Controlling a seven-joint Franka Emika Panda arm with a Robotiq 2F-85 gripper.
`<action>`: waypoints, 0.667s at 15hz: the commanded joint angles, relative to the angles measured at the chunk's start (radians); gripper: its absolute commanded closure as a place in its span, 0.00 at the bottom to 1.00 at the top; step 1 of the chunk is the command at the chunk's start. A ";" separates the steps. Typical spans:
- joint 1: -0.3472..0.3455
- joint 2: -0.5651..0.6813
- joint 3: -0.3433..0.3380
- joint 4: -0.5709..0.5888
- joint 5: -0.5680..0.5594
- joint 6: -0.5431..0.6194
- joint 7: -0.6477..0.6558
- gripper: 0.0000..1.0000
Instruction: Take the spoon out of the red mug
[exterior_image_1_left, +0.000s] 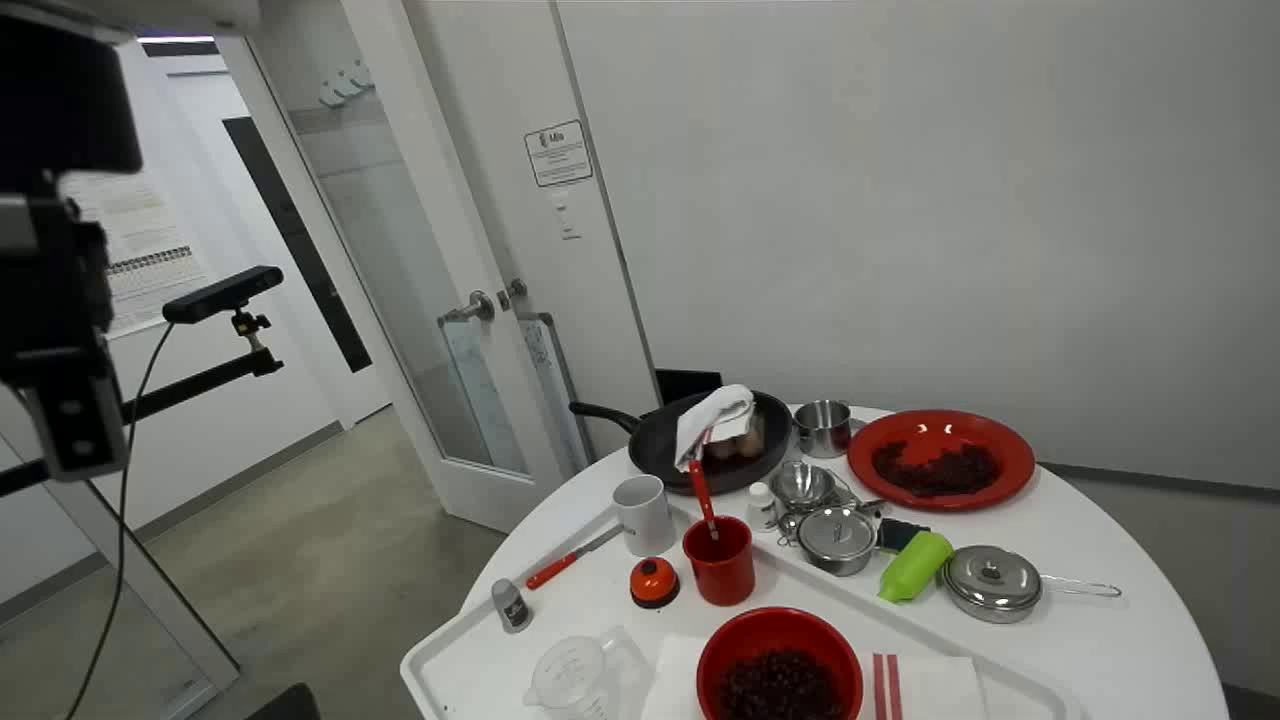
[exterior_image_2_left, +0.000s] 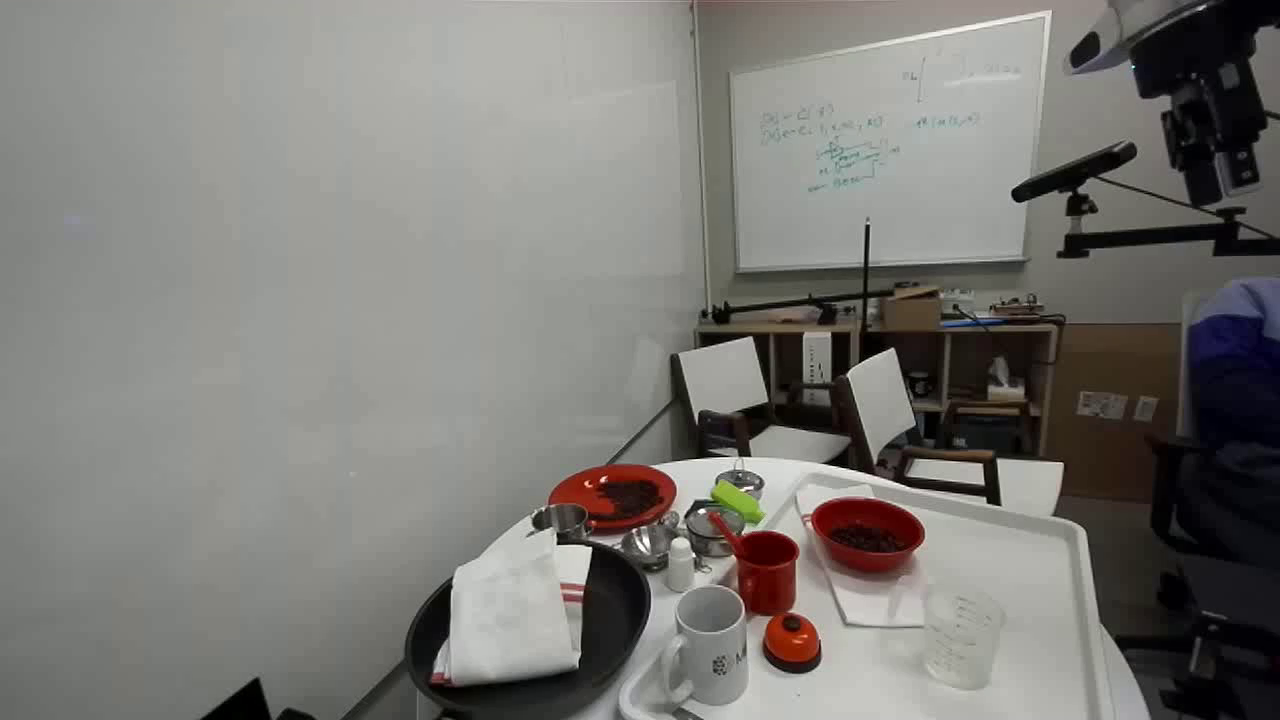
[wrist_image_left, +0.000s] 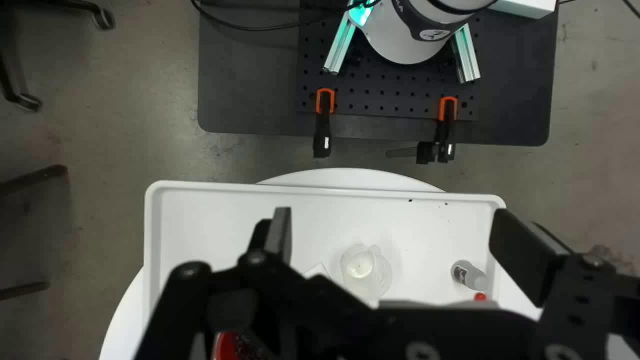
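The red mug (exterior_image_1_left: 720, 572) stands upright on the white tray; it also shows in an exterior view (exterior_image_2_left: 768, 582). The spoon (exterior_image_1_left: 702, 498) leans in it with its red handle sticking up over the rim, also seen in an exterior view (exterior_image_2_left: 726, 532); its lower end is hidden inside the mug. My gripper (wrist_image_left: 392, 225) is wide open and empty in the wrist view. It hangs high above the tray, well apart from the mug, at the edge of both exterior views (exterior_image_1_left: 70, 440) (exterior_image_2_left: 1225, 190). The mug and spoon do not show in the wrist view.
Near the mug are a white mug (exterior_image_1_left: 645, 517), an orange bell (exterior_image_1_left: 655, 582), a red bowl (exterior_image_1_left: 712, 680), a clear measuring cup (exterior_image_1_left: 572, 675), a red-handled knife (exterior_image_1_left: 552, 571), a white-capped bottle (exterior_image_1_left: 762, 505) and metal pots (exterior_image_1_left: 838, 540). A black pan (exterior_image_1_left: 655, 445) and red plate (exterior_image_1_left: 1010, 455) stand behind.
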 joint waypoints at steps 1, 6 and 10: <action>0.006 0.000 -0.004 0.002 -0.001 -0.002 0.003 0.00; 0.006 0.000 -0.004 0.002 -0.001 -0.002 0.003 0.00; 0.018 0.044 0.014 0.020 0.004 -0.004 0.021 0.00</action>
